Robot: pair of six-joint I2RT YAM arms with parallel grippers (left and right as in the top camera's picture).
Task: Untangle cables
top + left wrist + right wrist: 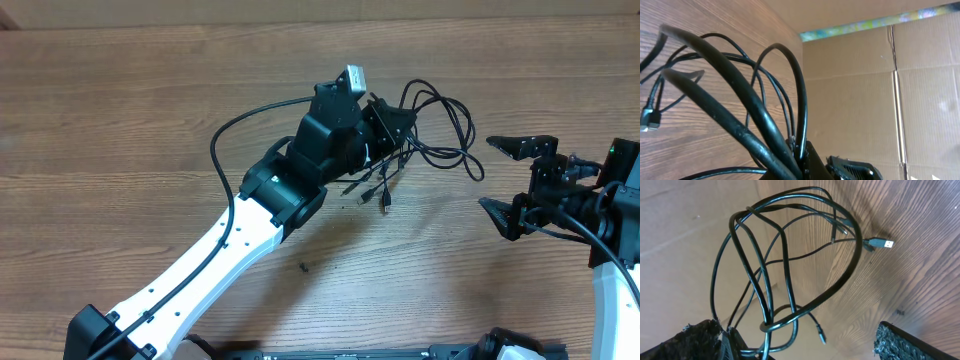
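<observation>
Black cables [430, 150] hang as one knotted bunch over the wooden desk [150, 130], pinched in the left jaws, which are closed tight on them. Loops cross one another and plugs dangle beneath. The right jaws stand wide apart and empty, near the bunch but not touching it. Untangling looks barely begun: no cord is freed or laid out apart. No container is in view

No words, numbers or brands can be read in any view. The coloured strip [865, 24] atop the cardboard wall [855, 110] is too blurred to read.
</observation>
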